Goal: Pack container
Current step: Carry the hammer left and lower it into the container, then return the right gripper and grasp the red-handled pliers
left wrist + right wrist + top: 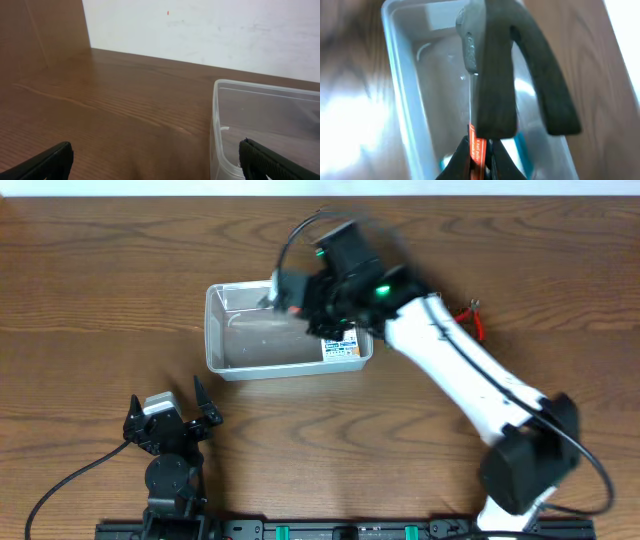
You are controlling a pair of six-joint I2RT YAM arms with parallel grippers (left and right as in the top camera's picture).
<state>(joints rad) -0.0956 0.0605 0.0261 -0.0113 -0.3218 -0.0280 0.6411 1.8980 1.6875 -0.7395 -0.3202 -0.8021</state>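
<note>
The clear plastic container [215, 330] sits mid-table, and a small blue-and-white box [340, 348] lies at its right end. My right gripper [305, 302] hangs over the container, shut on a claw hammer [495, 75] with a dark head and an orange label. In the right wrist view the jaws [481, 155] pinch the tool at the orange label, above the container's [400, 75] inside. My left gripper [168, 418] is open and empty near the front edge. Its view [155, 161] shows the container's corner [216, 115] to the right.
A red-handled tool [476, 320] lies on the table to the right of the container, beside the right arm. A white wall [210, 30] stands beyond the table's far edge. The table is brown wood [100, 280].
</note>
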